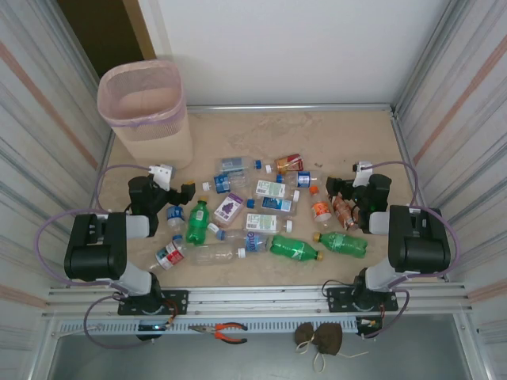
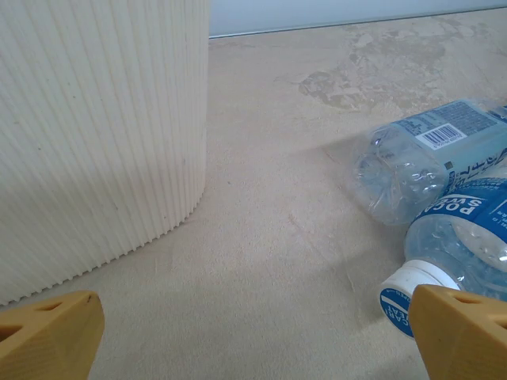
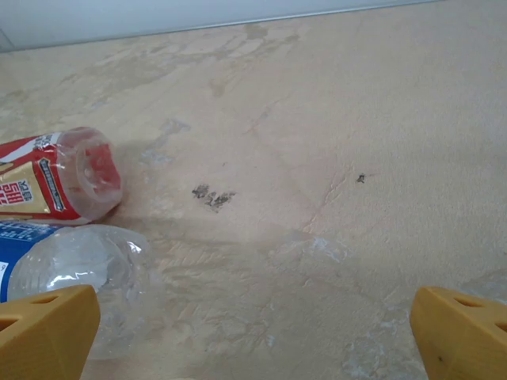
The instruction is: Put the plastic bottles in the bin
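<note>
On the table at ten o'clock, bin: upright, pink liner folded over its rim.
Plastic bottles: lying scattered mid-table, toward four o'clock from the bin.
Left gripper: jaws spread wide, nothing between them; bin wall at its ten o'clock.
Right gripper: released, bare table between its fingers; red-labelled bottle at nine o'clock.

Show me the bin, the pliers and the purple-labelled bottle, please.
bin (image 1: 162, 146): top external view, beige front wall.
pliers (image 1: 226, 330): top external view, where orange handles meet.
purple-labelled bottle (image 1: 228, 208): top external view, its label.
</note>
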### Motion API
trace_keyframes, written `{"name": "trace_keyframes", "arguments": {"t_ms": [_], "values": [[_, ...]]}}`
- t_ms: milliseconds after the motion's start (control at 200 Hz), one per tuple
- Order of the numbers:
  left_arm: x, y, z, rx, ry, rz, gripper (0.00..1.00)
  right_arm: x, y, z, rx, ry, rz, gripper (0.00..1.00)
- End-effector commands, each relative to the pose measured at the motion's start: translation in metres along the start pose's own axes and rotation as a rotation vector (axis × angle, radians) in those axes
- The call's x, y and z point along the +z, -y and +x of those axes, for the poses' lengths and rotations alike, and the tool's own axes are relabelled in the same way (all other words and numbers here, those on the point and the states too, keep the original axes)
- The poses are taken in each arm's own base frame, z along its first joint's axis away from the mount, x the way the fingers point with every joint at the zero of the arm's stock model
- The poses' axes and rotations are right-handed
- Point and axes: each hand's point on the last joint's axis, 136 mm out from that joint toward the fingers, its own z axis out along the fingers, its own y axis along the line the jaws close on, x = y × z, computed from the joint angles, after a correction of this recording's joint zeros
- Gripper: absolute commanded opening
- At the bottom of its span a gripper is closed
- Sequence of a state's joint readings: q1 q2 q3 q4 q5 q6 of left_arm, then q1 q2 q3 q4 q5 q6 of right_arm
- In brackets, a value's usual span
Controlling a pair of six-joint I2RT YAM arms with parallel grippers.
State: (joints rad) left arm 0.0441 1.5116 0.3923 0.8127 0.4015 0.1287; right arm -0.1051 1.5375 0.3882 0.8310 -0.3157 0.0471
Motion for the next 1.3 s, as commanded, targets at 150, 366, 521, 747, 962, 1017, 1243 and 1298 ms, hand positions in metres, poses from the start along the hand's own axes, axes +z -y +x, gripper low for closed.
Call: {"name": "trace_keyframes", "arguments": {"t_ms": [150,366,521,747,962,1017,1243,1298], "values": [[-0.002,0.002,-0.004,0.025,0.023,0.012,0.99,-0.001,-0.003,-0.001,-0.017,0.011,-0.018,0.99],[-0.002,0.002,-0.004,0.026,0.023,0.012,0.99,-0.001,-0.003,-0.001,-0.017,0.012,-0.018,0.99],[-0.002,0.002,-0.004,0.025,0.023,0.013,0.99,-0.001,-0.003,-0.001,-0.017,0.012,-0.018,0.99],[-0.001,-0.001,-0.004,0.017,0.020,-0.004,0.99,-0.001,-0.003,0.000,-0.018,0.011,-0.017,0.99],[-0.001,-0.014,-0.002,-0.014,0.006,-0.077,0.99,-0.002,-0.002,0.000,-0.016,0.012,-0.016,0.99],[-0.001,-0.015,-0.002,-0.013,0.007,-0.078,0.99,-0.002,-0.003,-0.001,-0.019,0.016,-0.017,0.99],[-0.007,-0.015,-0.014,-0.020,0.004,-0.091,0.99,-0.004,0.000,-0.006,-0.020,0.017,0.022,0.99],[-0.010,-0.017,-0.019,-0.023,-0.004,-0.104,0.99,-0.006,0.001,-0.010,-0.016,0.026,0.032,0.99]]}}
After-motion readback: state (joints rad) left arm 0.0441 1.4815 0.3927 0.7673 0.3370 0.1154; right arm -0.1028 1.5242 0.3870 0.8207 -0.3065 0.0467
